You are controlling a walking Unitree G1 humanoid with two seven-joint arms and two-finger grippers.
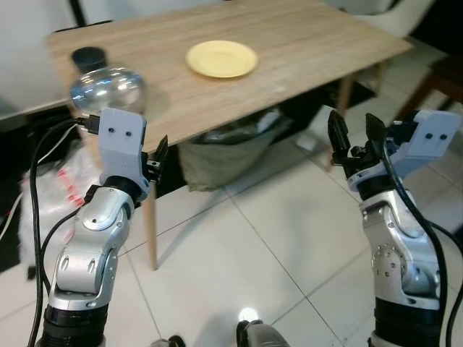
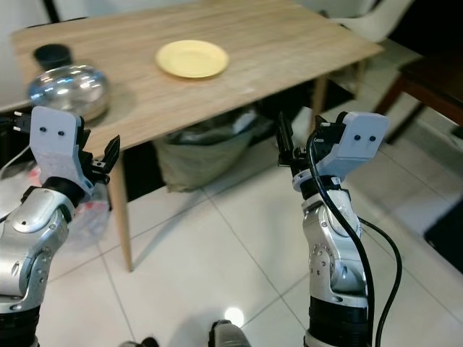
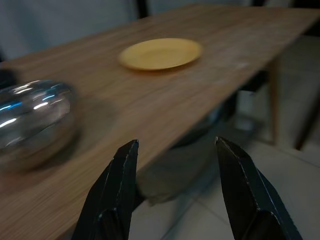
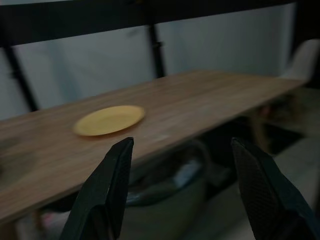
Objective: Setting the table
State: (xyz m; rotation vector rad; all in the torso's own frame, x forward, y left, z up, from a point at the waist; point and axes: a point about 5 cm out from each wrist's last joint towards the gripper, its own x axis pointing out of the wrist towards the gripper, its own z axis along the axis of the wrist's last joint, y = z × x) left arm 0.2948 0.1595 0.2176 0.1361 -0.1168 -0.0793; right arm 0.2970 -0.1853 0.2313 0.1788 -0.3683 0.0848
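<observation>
A round, shallow yellow plate [image 1: 221, 58] is sitting flat on a pale wooden bench [image 1: 304, 50], toward the middle of its top and well back from the near edge. Its surface is plain and matte, with a slightly raised rim. Off to the robot's left on the same bench, a shiny, rounded metal bowl [image 1: 108, 88] is resting close to the near edge, with a dark round object [image 1: 89, 58] just behind it; bare wood is lying between the bowl and the plate.

The robot is standing on white floor tiles [image 1: 239, 246] short of the bench, both arms raised in front of it. The left tool [image 3: 172, 192] is hanging below the bench's near edge by the bowl's corner, its two black fingers parted and holding nothing. The right tool [image 1: 356, 134] is hovering over open floor beside the bench's right end, its fingers likewise spread and empty. Both are well apart from the plate.

Under the bench, a grey bag [image 1: 224, 148] is slumping between the wooden legs [image 1: 150, 228], and a white plastic bag [image 1: 54, 191] is lying on the floor at the left near trailing black cables [image 1: 32, 210]. At the far right, a dark wooden table [image 1: 434, 79] is standing beside the bench's corner, leaving a strip of tile between them.
</observation>
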